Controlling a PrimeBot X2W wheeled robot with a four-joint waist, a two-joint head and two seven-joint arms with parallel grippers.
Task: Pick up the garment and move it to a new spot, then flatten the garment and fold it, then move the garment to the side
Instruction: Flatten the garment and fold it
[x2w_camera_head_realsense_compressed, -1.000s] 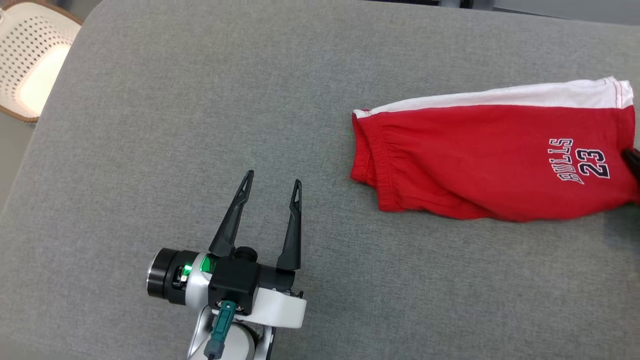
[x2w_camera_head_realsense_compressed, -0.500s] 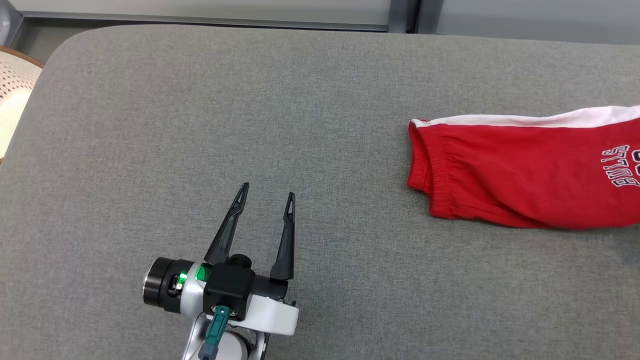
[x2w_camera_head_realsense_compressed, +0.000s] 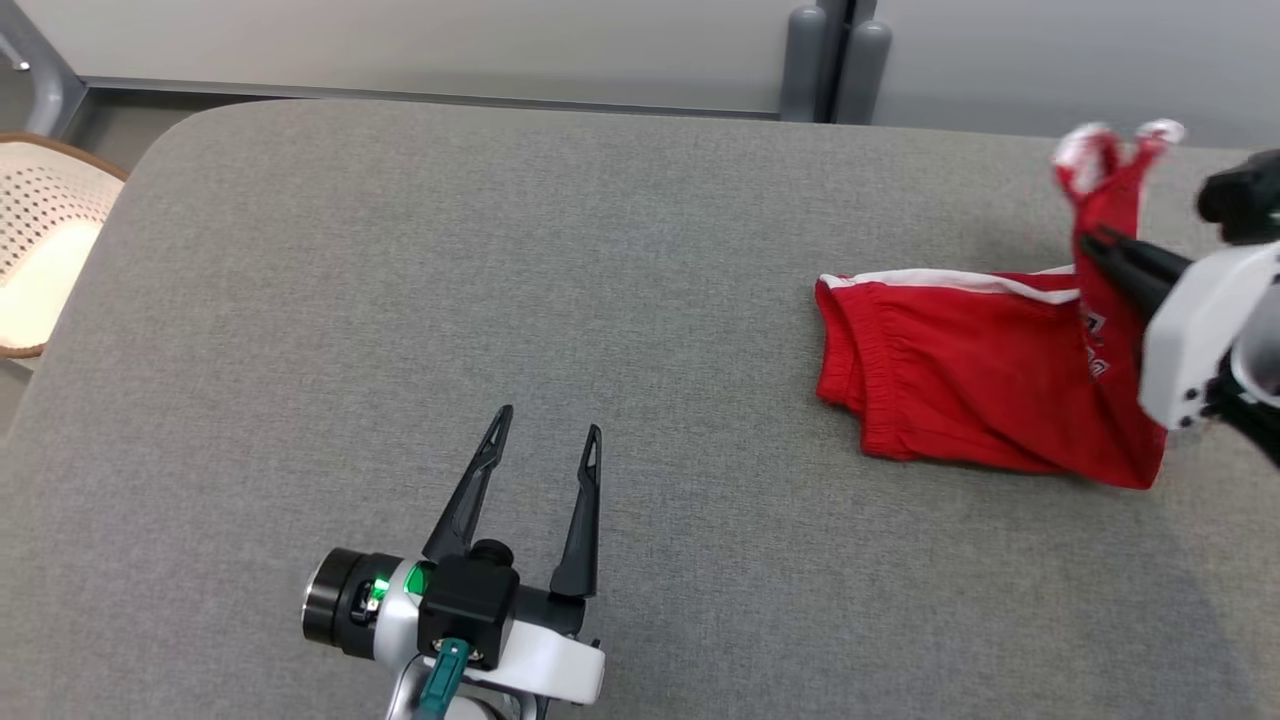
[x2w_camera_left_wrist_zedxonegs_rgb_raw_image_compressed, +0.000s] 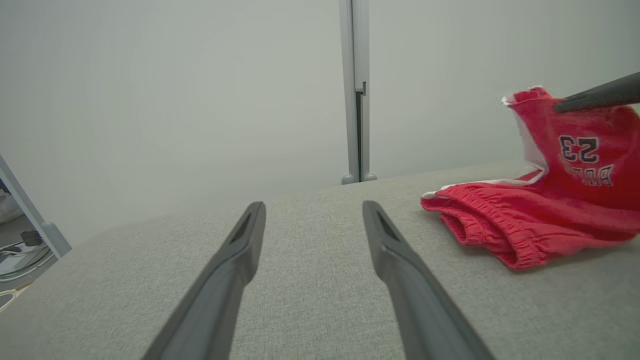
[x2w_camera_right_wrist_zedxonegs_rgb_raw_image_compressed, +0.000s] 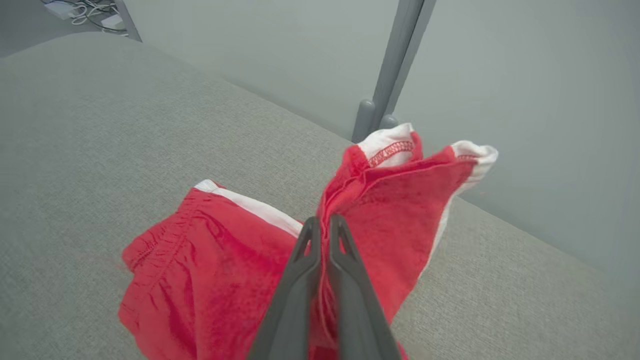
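The garment (x2w_camera_head_realsense_compressed: 960, 385) is a pair of red shorts with white side stripes, lying on the grey surface (x2w_camera_head_realsense_compressed: 600, 250) at the right. My right gripper (x2w_camera_head_realsense_compressed: 1095, 240) is shut on its hem end and holds that end lifted, while the waistband end rests on the surface. The right wrist view has the pinched red cloth (x2w_camera_right_wrist_zedxonegs_rgb_raw_image_compressed: 400, 200) rising around the closed right gripper (x2w_camera_right_wrist_zedxonegs_rgb_raw_image_compressed: 324, 220). The left wrist view has the garment (x2w_camera_left_wrist_zedxonegs_rgb_raw_image_compressed: 525, 220) at its right. My left gripper (x2w_camera_head_realsense_compressed: 545, 422) stands open over bare surface at the lower left, far from the garment, with nothing between its fingers (x2w_camera_left_wrist_zedxonegs_rgb_raw_image_compressed: 240, 260).
A pale perforated basket (x2w_camera_head_realsense_compressed: 40, 250) stands off the surface's left edge. A grey wall with a vertical post (x2w_camera_head_realsense_compressed: 830, 60) runs behind the far edge. Bare grey surface lies between my left gripper and the garment.
The head camera has shifted. The garment's right end, flat a second ago, now hangs lifted from my shut right gripper, which has come into view. The left gripper stays open.
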